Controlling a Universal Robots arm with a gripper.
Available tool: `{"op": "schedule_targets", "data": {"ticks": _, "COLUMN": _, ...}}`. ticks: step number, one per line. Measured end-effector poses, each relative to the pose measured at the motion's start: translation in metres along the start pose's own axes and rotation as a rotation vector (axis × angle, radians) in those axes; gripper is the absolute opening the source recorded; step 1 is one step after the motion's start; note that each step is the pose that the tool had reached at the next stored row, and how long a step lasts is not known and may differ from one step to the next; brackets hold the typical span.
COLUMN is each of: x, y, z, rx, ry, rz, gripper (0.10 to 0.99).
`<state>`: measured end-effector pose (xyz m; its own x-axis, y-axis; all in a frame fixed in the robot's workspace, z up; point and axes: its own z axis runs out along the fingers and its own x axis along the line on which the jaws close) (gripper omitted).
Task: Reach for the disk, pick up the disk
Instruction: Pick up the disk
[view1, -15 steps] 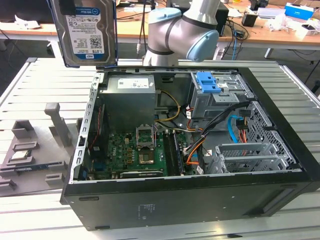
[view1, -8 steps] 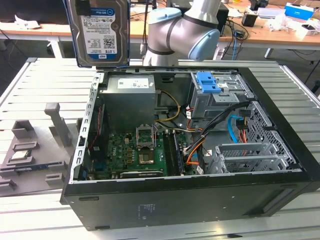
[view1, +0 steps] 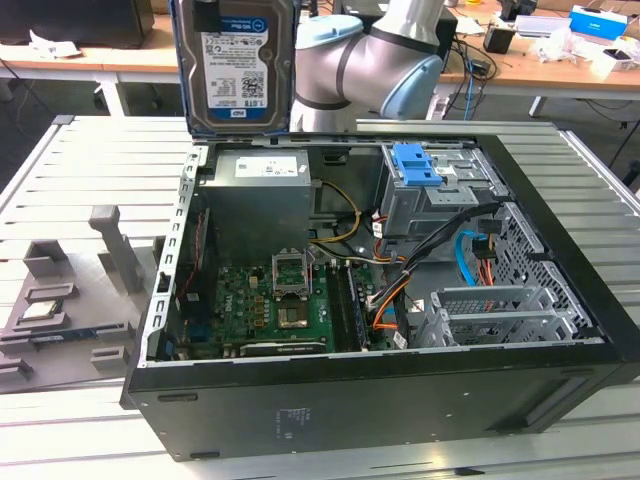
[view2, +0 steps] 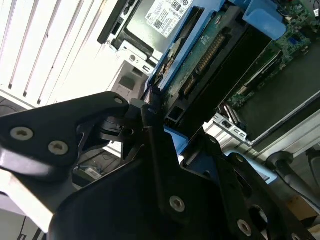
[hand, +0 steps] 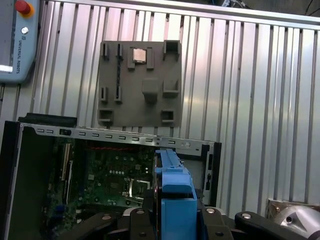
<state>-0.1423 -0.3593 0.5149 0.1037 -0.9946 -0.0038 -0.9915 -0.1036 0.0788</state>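
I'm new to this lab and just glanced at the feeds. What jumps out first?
The disk stands out, held upright in the air above the far edge of the open computer case in the exterior view, label facing the camera. In the first wrist view the gripper is clamped on its blue bracket.

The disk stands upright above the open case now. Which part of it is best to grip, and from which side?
Grip the disk across its two flat faces at a narrow edge, on the blue bracket, coming edge-on. It is a thin slab, so the faces give parallel surfaces. The end effector appears to hold it this way.
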Motion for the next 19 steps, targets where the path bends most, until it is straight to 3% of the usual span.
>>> {"op": "schedule_targets", "data": {"ticks": 7, "x": 0.0028, "y": -0.0278, "z": -0.0022, "rx": -0.002, "ry": -0.0002, "rz": 0.0, "gripper": 0.369}}
{"op": "schedule_targets", "data": {"ticks": 11, "x": 0.005, "y": -0.0502, "z": -0.004, "rx": -0.004, "ry": -0.0005, "rz": 0.0, "gripper": 0.369}}
{"op": "schedule_targets", "data": {"ticks": 14, "x": 0.0061, "y": -0.0607, "z": -0.0048, "rx": -0.006, "ry": -0.0006, "rz": -0.001, "gripper": 0.369}}
{"op": "schedule_targets", "data": {"ticks": 16, "x": 0.0074, "y": -0.0728, "z": -0.0058, "rx": -0.007, "ry": -0.0007, "rz": -0.001, "gripper": 0.369}}
{"op": "schedule_targets", "data": {"ticks": 19, "x": 0.0083, "y": -0.0814, "z": -0.0065, "rx": -0.008, "ry": -0.0008, "rz": -0.001, "gripper": 0.369}}
